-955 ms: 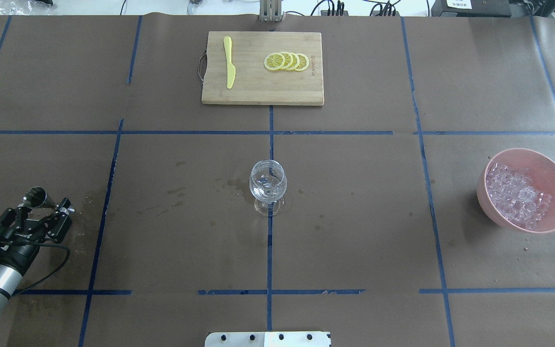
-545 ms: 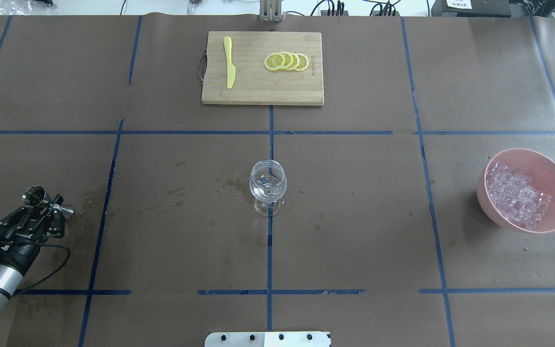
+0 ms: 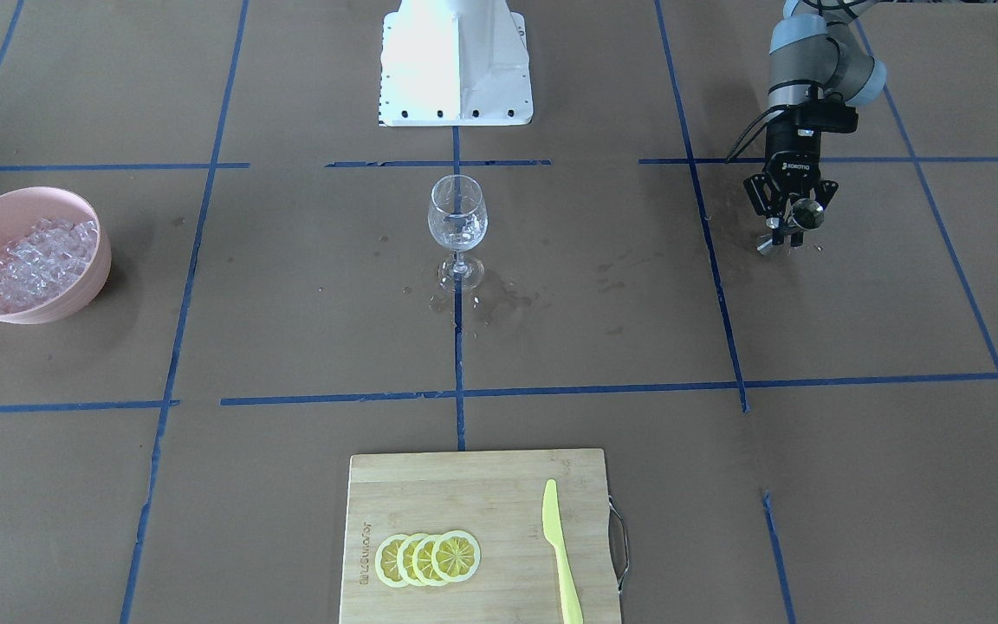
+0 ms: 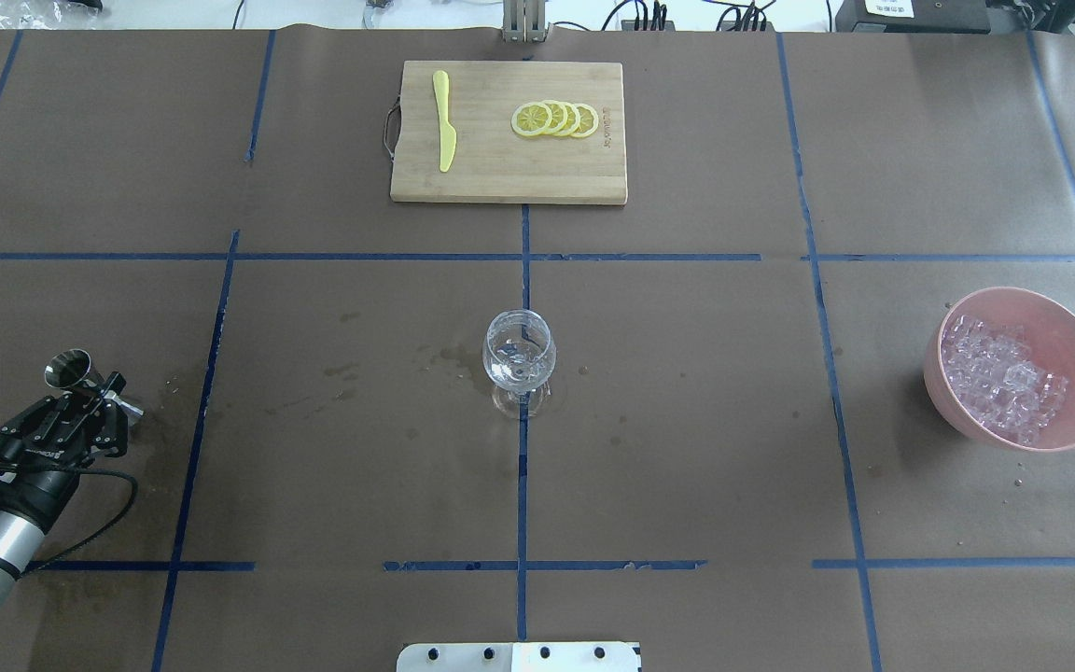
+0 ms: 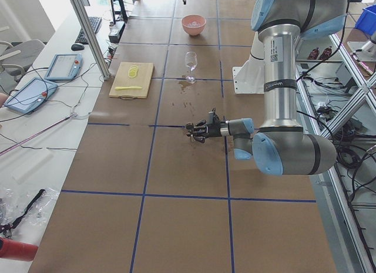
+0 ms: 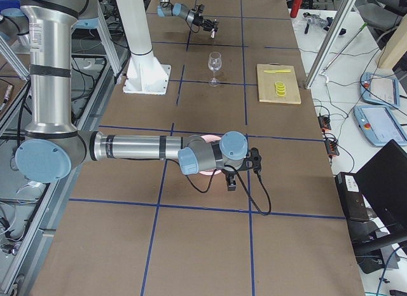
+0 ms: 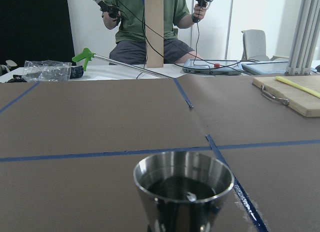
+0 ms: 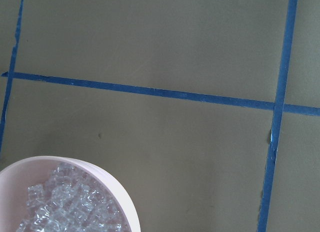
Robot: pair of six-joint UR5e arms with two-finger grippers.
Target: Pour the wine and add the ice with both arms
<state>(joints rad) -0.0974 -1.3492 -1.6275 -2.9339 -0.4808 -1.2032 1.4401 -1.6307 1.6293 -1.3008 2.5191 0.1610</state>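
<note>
L hand (image 4: 106, 397) is clamped on the steel jigger (image 7: 180, 202). The L wrist cam shows the cup upright just ahead of the fingers, and it looks to have dark liquid in it. R hand (image 6: 233, 181) shows only in the R-side view, and it's released, wide open. R wrist cam shows no fingers, just the bowl rim below it.

Ice (image 4: 999, 373) is heaped in the pink bowl (image 4: 1065, 322), under the R hand's cam. It's well apart from the L hand, on the far side of the wine glass (image 4: 519, 350) from it.

My read: pour not yet done, no ice in the glass.

Risks:
- Jigger looks loaded and the glass is well away from the L hand. A quick swing or wrist roll en route would slosh it. The worktop (image 4: 687, 420) already has wet marks (image 4: 351, 373) between the L hand and the glass.
- The glass is stemmed and top-heavy. If I clip its rim with the jigger, it tips.
- The cubes are glassy and probably slick, so a weak pinch could drop one short of the glass.

Vs 1 s ago (overhead): L hand has closed its fingers on the jigger, and the jigger mouth has shifted slightly. Its small end now shows past the fingers. Glass, bowl and ice haven't moved.
</note>
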